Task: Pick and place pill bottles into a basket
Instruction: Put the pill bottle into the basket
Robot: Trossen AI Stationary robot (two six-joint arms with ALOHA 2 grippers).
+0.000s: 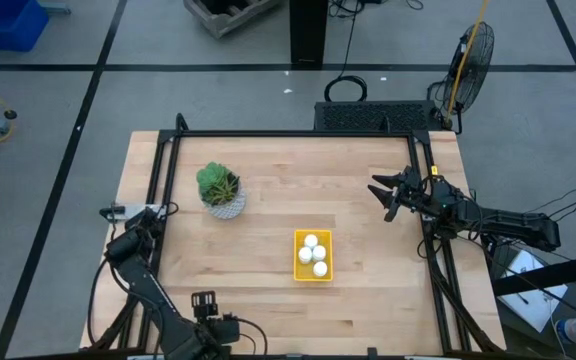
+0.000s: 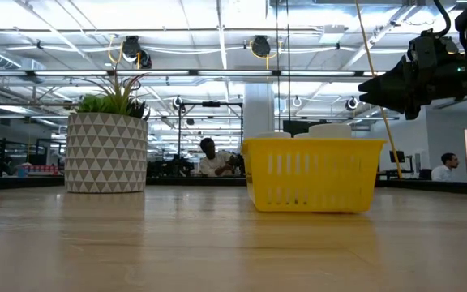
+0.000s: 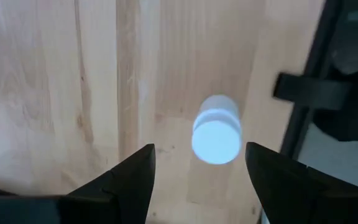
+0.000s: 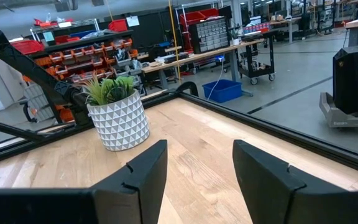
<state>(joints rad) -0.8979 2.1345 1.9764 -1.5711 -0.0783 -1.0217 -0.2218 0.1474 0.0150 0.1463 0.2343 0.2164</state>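
The yellow basket [image 1: 313, 270] stands on the table right of centre and holds four white pill bottles [image 1: 311, 241]; their tops show over its rim in the low view [image 2: 329, 130]. Another white pill bottle [image 3: 216, 134] stands upright on the wood near the table's near left corner. My left gripper [image 3: 197, 180] is open above it, pointing down, one finger on either side and apart from it. In the high view my left gripper [image 1: 205, 302] hides this bottle. My right gripper [image 1: 386, 196] is open and empty, raised at the table's right side [image 2: 379, 85].
A green plant in a white patterned pot [image 1: 222, 192] stands at the table's far left. A black frame rail [image 1: 423, 230] runs round the table; part of it [image 3: 303, 93] lies close to the lone bottle. Bare wood lies between plant and basket.
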